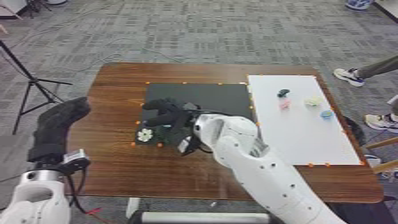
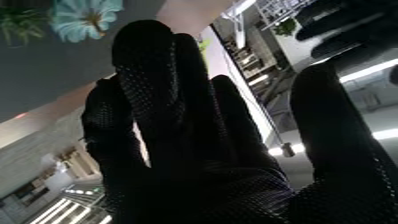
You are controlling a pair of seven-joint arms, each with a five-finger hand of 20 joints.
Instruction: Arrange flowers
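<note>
My right hand [image 1: 164,111] is over the black mat [image 1: 222,92], its fingers pointing left. A white flower [image 1: 145,135] lies near the mat's left front corner, just in front of that hand. On the white board [image 1: 302,140] are a pink flower [image 1: 285,104], a pale yellow flower [image 1: 313,101] and a blue flower [image 1: 326,114]. My left hand [image 1: 62,116] is held open at the table's left edge. In the right wrist view my right hand [image 2: 169,115] has straight fingers and holds nothing; beyond its fingertips are a pale flower [image 2: 86,19] and some greenery [image 2: 19,24]. My left hand [image 2: 342,32] appears farther off.
A small dark object [image 1: 282,93] is on the white board beside the flowers. Orange markers line the mat and board on the brown table [image 1: 115,170]. A black tripod [image 1: 34,80] stands left of the table, and a person's shoes are beyond its right side.
</note>
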